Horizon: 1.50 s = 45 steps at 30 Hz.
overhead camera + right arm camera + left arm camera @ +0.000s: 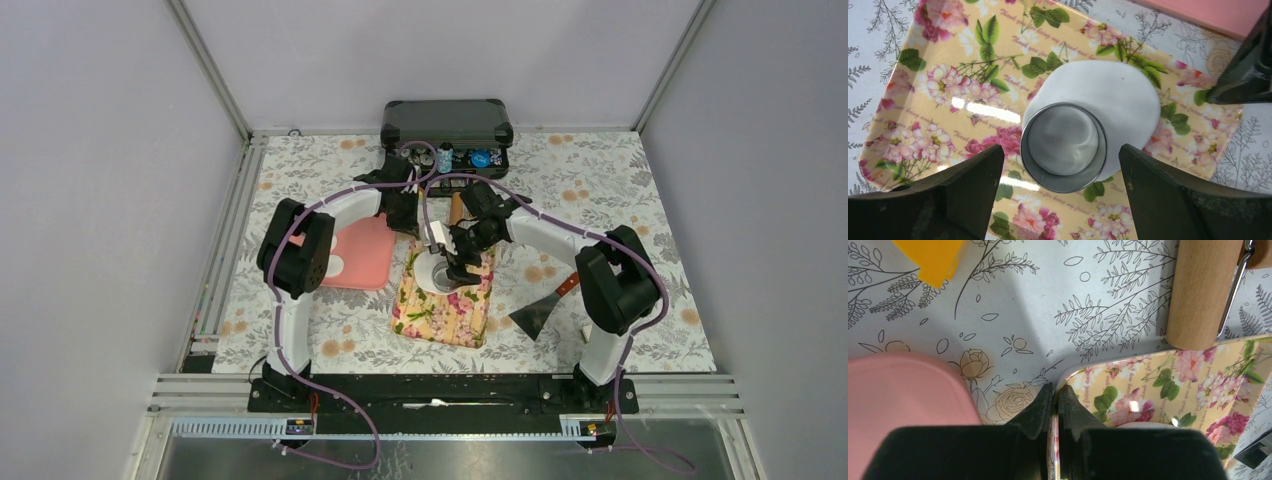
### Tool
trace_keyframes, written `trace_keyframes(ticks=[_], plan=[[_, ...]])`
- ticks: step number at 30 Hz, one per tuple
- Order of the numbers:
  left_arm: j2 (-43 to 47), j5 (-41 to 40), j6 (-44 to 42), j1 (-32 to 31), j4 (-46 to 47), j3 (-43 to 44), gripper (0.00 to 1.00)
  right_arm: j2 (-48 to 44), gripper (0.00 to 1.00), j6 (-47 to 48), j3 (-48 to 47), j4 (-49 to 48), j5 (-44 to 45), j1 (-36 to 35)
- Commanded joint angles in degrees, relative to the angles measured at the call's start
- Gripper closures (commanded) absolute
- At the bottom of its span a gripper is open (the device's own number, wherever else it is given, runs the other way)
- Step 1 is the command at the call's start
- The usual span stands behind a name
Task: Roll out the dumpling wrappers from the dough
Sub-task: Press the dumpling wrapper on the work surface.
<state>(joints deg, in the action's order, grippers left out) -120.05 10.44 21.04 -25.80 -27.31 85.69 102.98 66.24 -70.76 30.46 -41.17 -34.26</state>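
Right gripper (1058,150) released, jaws wide, straddling round silver tin (1064,187) at centre of right wrist view. Tin sits on flattened white dough (1123,95), which spreads toward upper right on floral tray (923,100). Left gripper (1055,392) clenched on tray's corner rim, lower centre.

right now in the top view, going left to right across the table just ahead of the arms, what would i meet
pink tray → floral tray → metal scraper
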Motion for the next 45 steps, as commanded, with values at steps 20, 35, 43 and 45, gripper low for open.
trace_keyframes(ticks=[20, 35, 43, 45], plan=[[-1.42, -4.87, 0.76, 1.0, -0.93, -2.55, 1.0, 1.53, 0.07, 0.24, -1.7, -0.22, 1.62, -2.83], [-1.42, -4.86, 0.58, 0.98, -0.9, -2.63, 1.0, 4.38, 0.16, -2.55, -3.53, 0.48, 3.5, -2.83], [-1.42, -4.87, 0.57, 0.98, -0.92, -2.54, 1.0, 4.99, 0.17, -5.42, -4.6, 0.5, 4.77, -2.82], [-1.42, -4.88, 0.58, 0.94, -0.9, -2.55, 1.0, 5.11, 0.18, -5.33, -4.41, 0.52, 4.94, -2.82]])
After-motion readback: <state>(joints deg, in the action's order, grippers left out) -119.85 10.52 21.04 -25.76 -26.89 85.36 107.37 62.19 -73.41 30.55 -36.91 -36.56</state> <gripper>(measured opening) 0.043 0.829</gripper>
